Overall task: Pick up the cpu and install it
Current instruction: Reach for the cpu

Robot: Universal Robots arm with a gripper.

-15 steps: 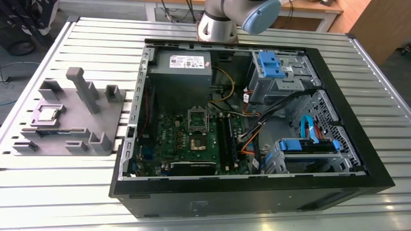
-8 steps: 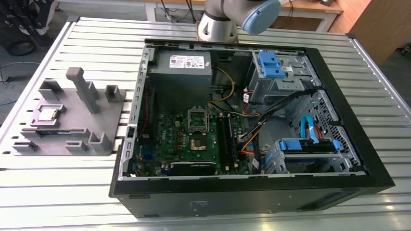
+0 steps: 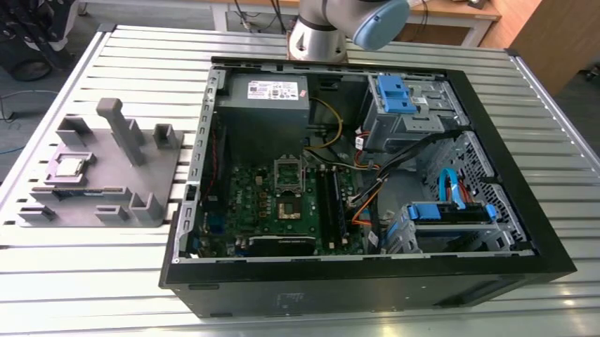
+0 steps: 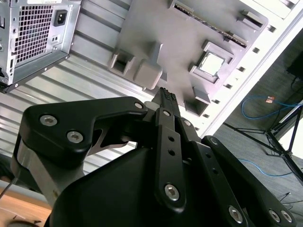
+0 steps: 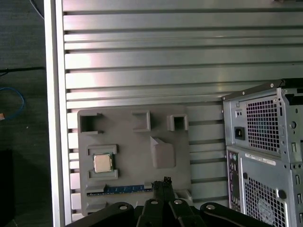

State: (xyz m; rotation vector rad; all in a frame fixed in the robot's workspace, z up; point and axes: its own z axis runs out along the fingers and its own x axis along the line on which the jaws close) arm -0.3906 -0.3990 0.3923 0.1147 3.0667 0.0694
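The fingers (image 4: 167, 108), closed together and empty, point toward the grey fixture (image 4: 177, 40) on the slatted worktop (image 4: 92, 59), where the cpu (image 4: 211, 64) lies in a recess.

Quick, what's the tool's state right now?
Tool: closed, holding nothing; the cpu lies on the grey fixture.

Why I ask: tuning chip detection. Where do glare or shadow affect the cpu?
In the first wrist view, bright glare bands streak the ribbed aluminium table, while the small silvery square cpu on the grey fixture shines mildly; in the exterior view it reads pale and unshaded, the open black computer case darker inside.
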